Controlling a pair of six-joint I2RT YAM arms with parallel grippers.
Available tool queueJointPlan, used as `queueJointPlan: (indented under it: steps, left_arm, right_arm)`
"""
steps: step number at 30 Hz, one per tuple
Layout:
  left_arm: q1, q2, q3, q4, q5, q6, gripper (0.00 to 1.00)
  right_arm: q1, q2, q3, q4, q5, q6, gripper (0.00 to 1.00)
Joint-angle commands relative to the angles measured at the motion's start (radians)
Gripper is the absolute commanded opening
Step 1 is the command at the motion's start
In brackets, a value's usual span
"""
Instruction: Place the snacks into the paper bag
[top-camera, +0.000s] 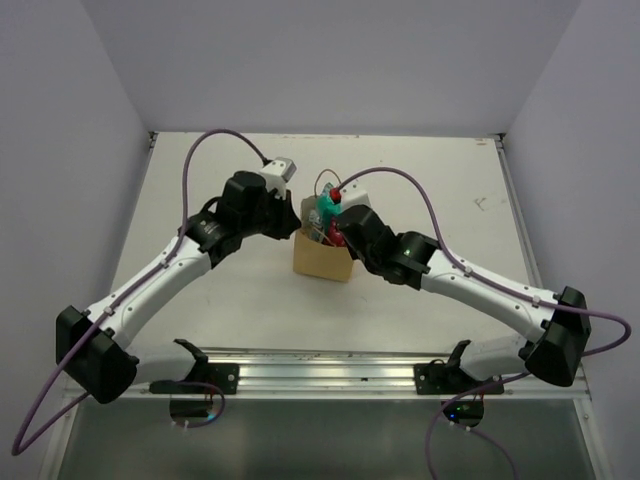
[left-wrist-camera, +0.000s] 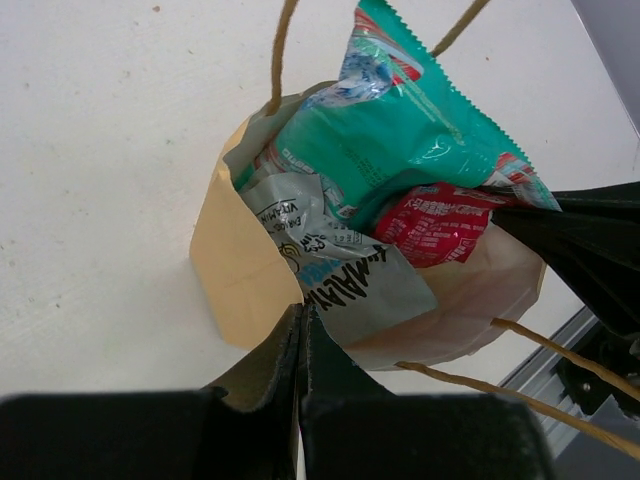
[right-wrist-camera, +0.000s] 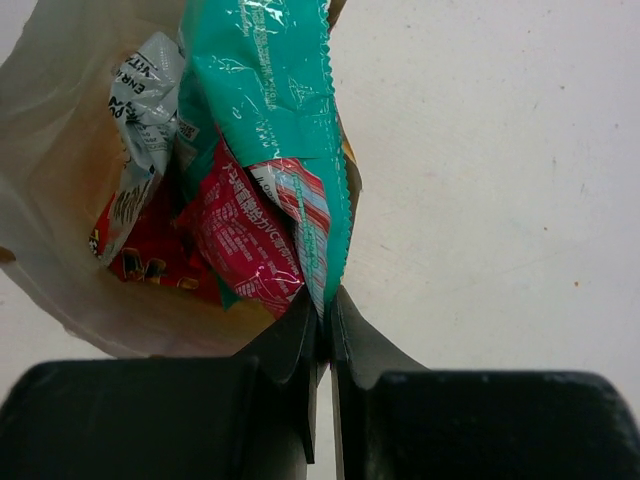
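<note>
1. Table (top-camera: 450, 200): white, spreading out on every side of the paper bag (top-camera: 322, 262) and bearing it upright.
2. Left arm (top-camera: 170, 265): reaches in to the bag's left side. Left gripper (left-wrist-camera: 300, 322): sits at the rim on that side, fingers pressed tight together, one outside the wall and one inside, pinching the paper edge.
3. Right arm (top-camera: 480, 285): reaches in to the bag's right side. Right gripper (right-wrist-camera: 325, 305): fingers all but closed, clamped on the rim there, one inside the bag and one outside. That pinch also catches a packet edge.
4. Paper bag: brown, mouth open upward, held at opposite rims by both grippers, stuffed with snacks.
5. Teal packet (left-wrist-camera: 400, 140): stands on end inside the bag, top part sticking well above the rim, lower edge running down to the right gripper's tips.
6. Red packet (right-wrist-camera: 150, 265) with dark print: lies deep in the bag, mostly covered by the others.
7. Silver-grey packet (left-wrist-camera: 350, 280): crumpled inside the bag, just beside the teal packet, close to the rim at the left gripper.
8. Pink-red packet (left-wrist-camera: 430, 225): wedged inside the bag, touching the teal packet and partly under it.
9. Handles (left-wrist-camera: 280, 50): thin twisted paper loops, rising from the bag's rim.
</note>
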Motion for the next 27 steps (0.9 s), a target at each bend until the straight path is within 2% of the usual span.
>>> queueJointPlan:
  steps: [1,10,11,12,13,14,16,19,21,24,25,26,27]
  left_arm:
    - [-0.059,-0.068,-0.039,0.018,-0.042,-0.064,0.0]
    - [-0.246,-0.169,-0.112,-0.039,-0.24,-0.199,0.0]
    - [-0.255,-0.174,-0.113,-0.045,-0.27,-0.204,0.0]
    - [-0.266,-0.179,-0.112,-0.059,-0.289,-0.207,0.01]
    - [-0.271,-0.188,-0.11,-0.064,-0.309,-0.206,0.18]
    - [-0.272,-0.194,-0.106,-0.067,-0.33,-0.201,0.3]
    - [-0.275,-0.211,-0.084,-0.059,-0.402,-0.172,0.5]
    - [-0.275,-0.252,-0.047,-0.004,-0.525,-0.12,0.61]
    - [-0.275,-0.284,-0.029,0.066,-0.608,-0.086,0.64]
    - [-0.277,-0.338,-0.015,0.14,-0.755,-0.017,0.71]
    - [-0.275,-0.35,-0.015,0.148,-0.798,0.007,0.82]
    - [-0.274,-0.347,-0.013,0.152,-0.889,0.021,0.87]
    - [-0.269,-0.34,-0.012,0.146,-0.918,0.032,0.91]
  right_arm:
    - [0.039,-0.048,0.036,-0.035,0.035,0.034,0.0]
    - [0.108,-0.082,-0.001,-0.086,0.084,0.085,0.0]
    - [0.111,-0.086,-0.006,-0.085,0.084,0.086,0.04]
    - [0.113,-0.092,-0.013,-0.08,0.082,0.083,0.16]
    - [0.115,-0.109,-0.018,-0.059,0.082,0.077,0.31]
    - [0.115,-0.121,-0.021,-0.046,0.084,0.069,0.65]
    - [0.115,-0.158,-0.017,-0.011,0.085,0.043,0.98]
    - [0.116,-0.204,0.019,0.029,0.139,0.014,0.99]
    - [0.115,-0.267,0.049,0.047,0.165,-0.003,0.99]
    - [0.116,-0.353,0.092,0.067,0.272,-0.032,0.99]
    - [0.116,-0.371,0.097,0.067,0.348,-0.044,0.99]
    - [0.116,-0.41,0.094,0.069,0.404,-0.069,0.99]
    - [0.116,-0.424,0.076,0.081,0.453,-0.089,0.99]
